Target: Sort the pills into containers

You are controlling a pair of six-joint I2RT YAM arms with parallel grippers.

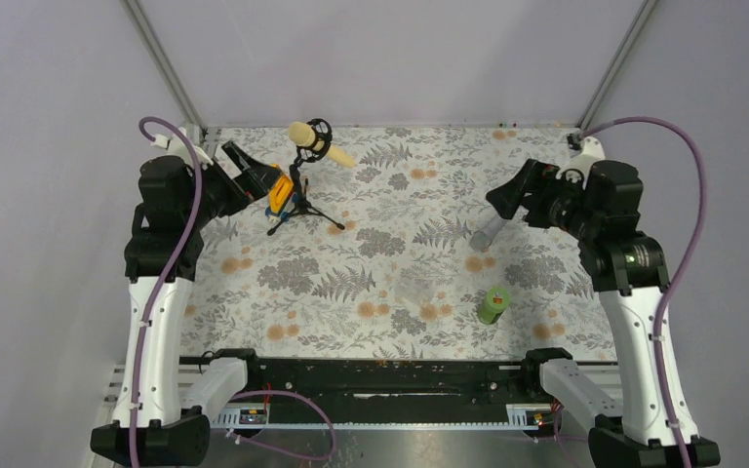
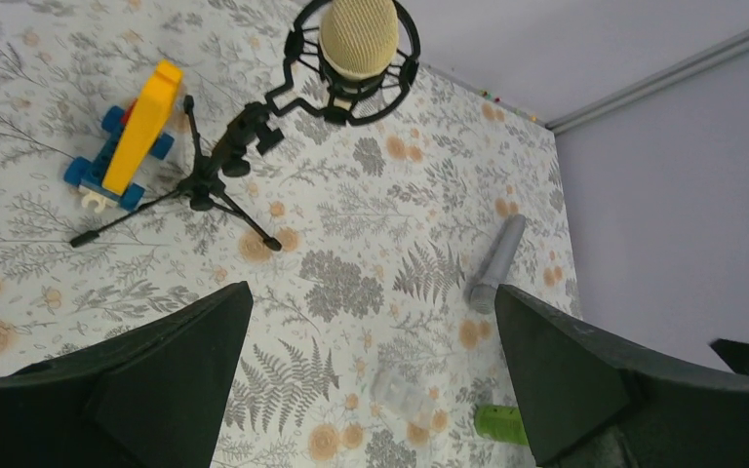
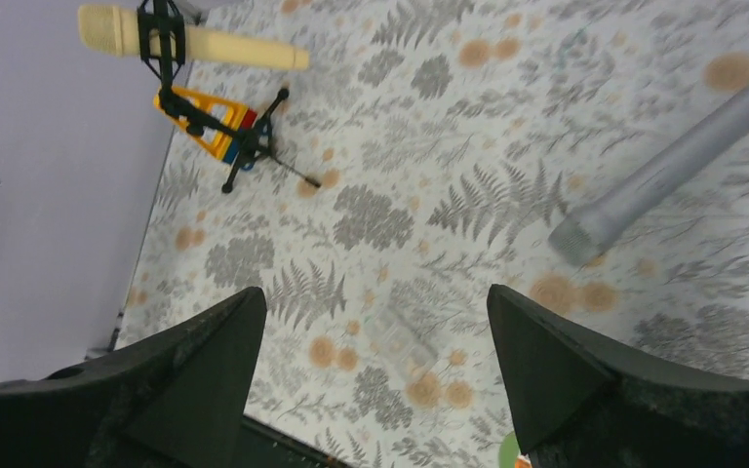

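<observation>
Grey walls close in a tabletop (image 1: 254, 322) spread with a fern-and-blossom mat. Near the middle of the frame, slightly right, sits the container (image 1: 414, 288), a low clear plastic piece that nearly vanishes into the pattern. Its outline is too faint for us to name a long axis with confidence. In the right wrist view it seems drawn out a little from upper left to lower right, and we judge its mouth faces up, ready to receive. We can make out no pills. Just to its lower right a green bottle (image 1: 493, 304) stands upright, and above that a grey tube (image 1: 488, 232) lies flat, slanting toward the upper right. Further out, at upper left, stand a microphone (image 1: 314, 146) on a tripod and a yellow-and-blue block toy (image 1: 280, 192). Our left tool (image 2: 371, 291) and right tool (image 3: 375, 292) hang high at the frame's sides, both spread wide and pinching nothing. We judge this keeps the middle open to reach.
</observation>
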